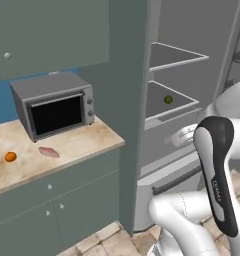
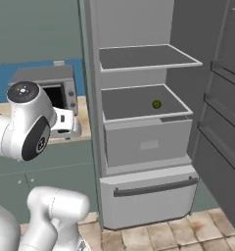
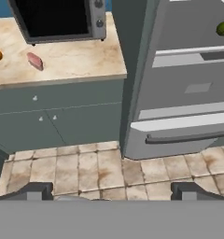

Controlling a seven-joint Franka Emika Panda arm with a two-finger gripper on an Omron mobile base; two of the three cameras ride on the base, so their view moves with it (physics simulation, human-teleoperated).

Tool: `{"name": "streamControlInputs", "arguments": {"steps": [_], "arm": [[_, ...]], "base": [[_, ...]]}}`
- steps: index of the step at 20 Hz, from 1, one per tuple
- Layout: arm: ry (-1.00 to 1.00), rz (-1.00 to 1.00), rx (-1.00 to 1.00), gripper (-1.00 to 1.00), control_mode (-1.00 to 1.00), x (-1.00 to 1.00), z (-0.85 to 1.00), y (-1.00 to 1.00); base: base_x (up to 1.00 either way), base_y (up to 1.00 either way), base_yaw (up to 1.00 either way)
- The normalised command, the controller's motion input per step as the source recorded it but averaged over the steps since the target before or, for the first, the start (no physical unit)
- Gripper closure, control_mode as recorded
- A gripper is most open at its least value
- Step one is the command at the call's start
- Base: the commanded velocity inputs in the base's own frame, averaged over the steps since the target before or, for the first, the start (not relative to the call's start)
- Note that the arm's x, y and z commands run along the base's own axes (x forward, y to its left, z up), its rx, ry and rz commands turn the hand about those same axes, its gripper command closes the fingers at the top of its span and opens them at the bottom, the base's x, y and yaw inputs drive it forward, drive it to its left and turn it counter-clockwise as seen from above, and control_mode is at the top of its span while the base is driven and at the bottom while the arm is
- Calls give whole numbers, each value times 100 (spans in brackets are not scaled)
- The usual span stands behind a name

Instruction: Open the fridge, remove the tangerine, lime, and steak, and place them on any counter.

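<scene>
The tabletop (image 1: 87,142), tan marble with brown veins, runs off to the left of my claw (image 3: 112,190), which hangs spread wide over the tiled floor (image 3: 86,168). On the tabletop lie the tangerine (image 1: 10,157) and, just to the right of it, the steak (image 1: 49,152), with the microwave (image 1: 54,104) behind them. Ahead and to my claw's right, the fridge's lower shelf (image 2: 134,105) carries the lime (image 2: 156,104); the shelf above (image 2: 144,57) is bare.
</scene>
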Motion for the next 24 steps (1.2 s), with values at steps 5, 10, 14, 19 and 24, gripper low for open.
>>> {"name": "streamControlInputs", "arguments": {"steps": [5, 10, 14, 19, 24], "arm": [[0, 0, 0, -100, 100, 0, 0, 0], [0, 0, 0, -100, 100, 0, 0, 0], [0, 0, 0, -100, 100, 0, 0, 0], [0, 0, 0, -100, 100, 0, 0, 0], [5, 0, 0, -100, -100, 27, -9, -13]], "base": [[58, -49, -6], [71, -35, -3], [84, -25, -1], [64, -33, -2], [36, -26, 0]]}}
